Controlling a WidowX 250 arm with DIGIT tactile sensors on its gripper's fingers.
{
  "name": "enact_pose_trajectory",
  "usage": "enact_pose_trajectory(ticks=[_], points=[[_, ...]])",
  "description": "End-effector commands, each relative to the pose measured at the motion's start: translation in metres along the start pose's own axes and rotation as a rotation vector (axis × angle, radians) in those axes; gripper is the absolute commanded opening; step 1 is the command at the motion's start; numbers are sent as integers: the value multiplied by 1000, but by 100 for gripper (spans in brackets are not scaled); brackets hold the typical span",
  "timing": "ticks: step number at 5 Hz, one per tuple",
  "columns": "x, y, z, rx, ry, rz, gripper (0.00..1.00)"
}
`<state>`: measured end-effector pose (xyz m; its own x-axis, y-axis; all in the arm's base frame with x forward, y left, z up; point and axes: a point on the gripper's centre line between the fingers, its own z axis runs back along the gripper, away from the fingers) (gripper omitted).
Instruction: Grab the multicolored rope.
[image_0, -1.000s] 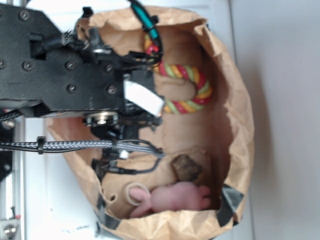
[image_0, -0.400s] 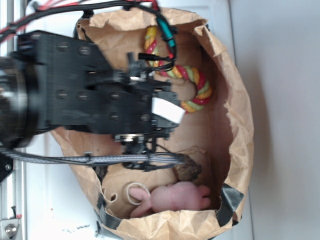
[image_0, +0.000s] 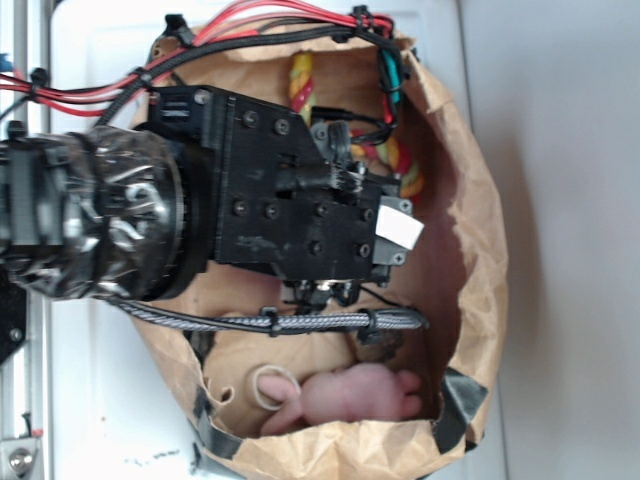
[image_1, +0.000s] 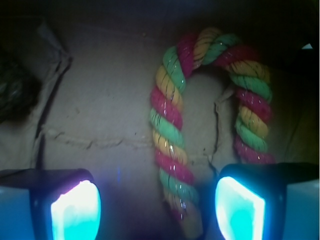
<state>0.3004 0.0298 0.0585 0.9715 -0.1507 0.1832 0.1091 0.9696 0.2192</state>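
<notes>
— Setting? Brown paper bag (image_0: 478, 250) lying open on a white surface (image_0: 560, 200).
— Arm? Reaching into the bag, gripper (image_1: 157, 207) spread wide, holding nothing.
— Rope? Multicolored rope (image_1: 170, 145) on the bag floor, bent in an arch; one leg running lengthwise between the fingers (image_1: 75, 210), nearer the right one.

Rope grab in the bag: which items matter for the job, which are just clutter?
Job:
- multicolored rope, between the open fingers
- gripper, open above it

Clutter:
- pink soft toy
- beige string loop
- paper bag holding everything
</notes>
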Motion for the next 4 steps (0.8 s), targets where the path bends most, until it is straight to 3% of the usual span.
enact_pose_trajectory(ticks=[1,4], points=[[31,0,0,36,-68,11,100],[39,0,-22,12,-73,39,100]])
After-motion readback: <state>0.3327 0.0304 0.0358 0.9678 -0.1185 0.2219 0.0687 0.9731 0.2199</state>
